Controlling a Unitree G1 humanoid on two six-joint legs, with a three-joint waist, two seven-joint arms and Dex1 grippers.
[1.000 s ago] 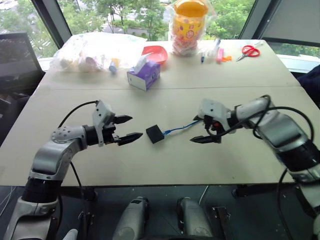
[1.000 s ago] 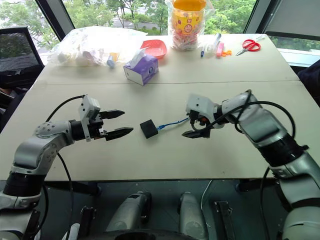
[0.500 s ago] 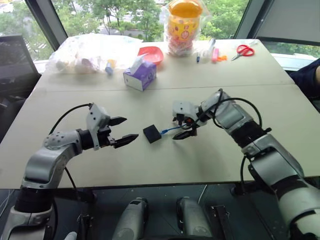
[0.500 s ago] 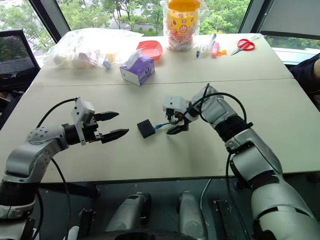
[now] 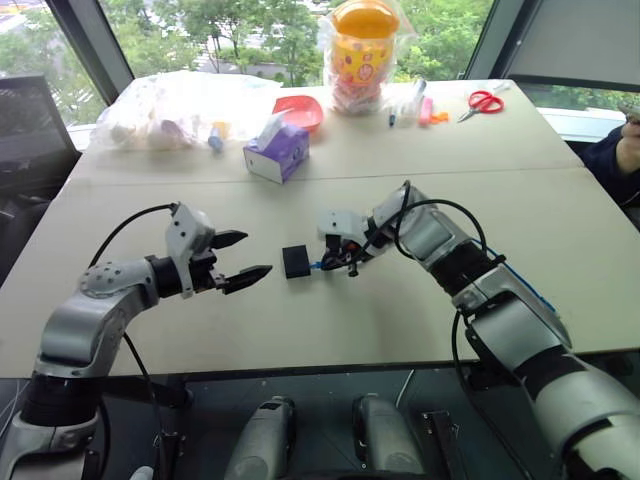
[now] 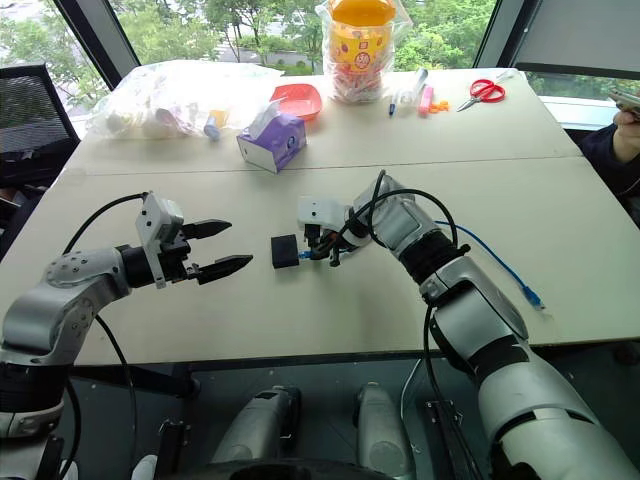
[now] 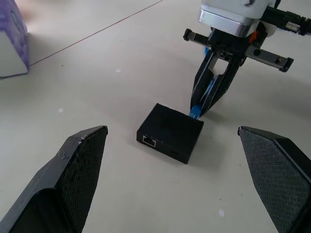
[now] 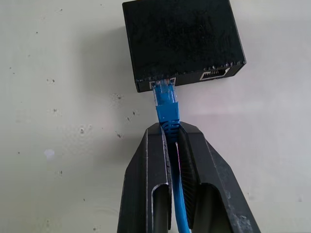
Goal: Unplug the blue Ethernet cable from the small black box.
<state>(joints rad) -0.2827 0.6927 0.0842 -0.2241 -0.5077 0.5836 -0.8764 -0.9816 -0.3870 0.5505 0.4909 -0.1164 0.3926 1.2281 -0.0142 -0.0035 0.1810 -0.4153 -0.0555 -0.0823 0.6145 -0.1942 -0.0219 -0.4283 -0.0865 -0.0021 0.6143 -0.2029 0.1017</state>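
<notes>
There, near the middle of the table (image 5: 420, 320), the small black box (image 5: 296, 261) lay flat with the blue Ethernet cable (image 8: 167, 112) plugged into its side. The right gripper (image 8: 170, 133) was pinched on that cable just behind the plug, close to the box. The left gripper (image 5: 252, 256) hovered on the box's other side, fingers spread wide, apart from it. A purple tissue box (image 5: 276, 153) stood farther back.
</notes>
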